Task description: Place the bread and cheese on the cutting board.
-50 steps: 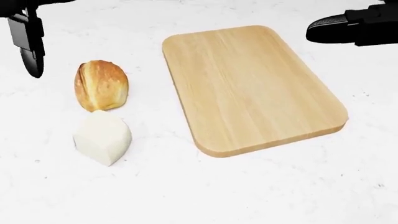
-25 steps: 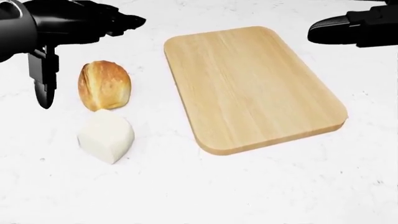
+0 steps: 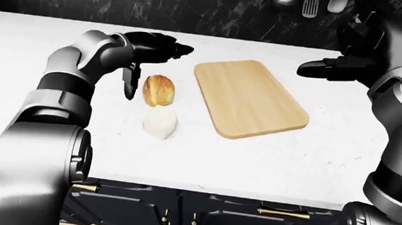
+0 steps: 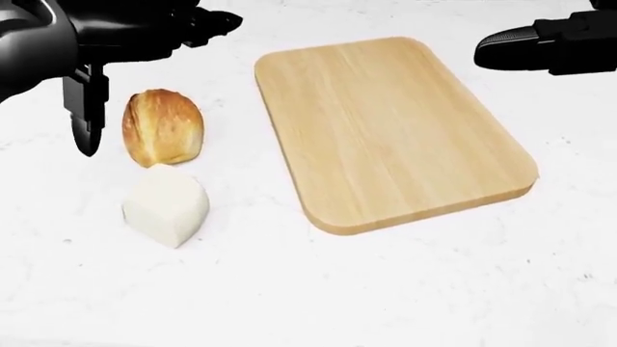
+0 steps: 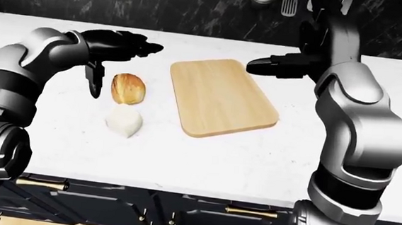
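Note:
A golden bread roll (image 4: pixel 162 128) lies on the white counter, left of the wooden cutting board (image 4: pixel 385 130). A white cheese wedge (image 4: pixel 166 205) sits just below the bread, touching it. My left hand (image 4: pixel 145 65) hovers over the bread, open: the thumb (image 4: pixel 87 116) hangs down at the bread's left and the fingers (image 4: pixel 197 22) reach over its top. It does not hold the bread. My right hand (image 4: pixel 540 47) is open and empty to the right of the board's upper right corner. The board is bare.
The white marble counter (image 3: pixel 268 165) runs wide, with dark cabinets below its near edge. A dark marbled wall with hanging utensils (image 3: pixel 309 3) stands behind.
My left hand has come in from the upper left and now stands over the bread, thumb lowered beside it. The view shifted slightly. Bread, cheese, board and right hand have not moved.

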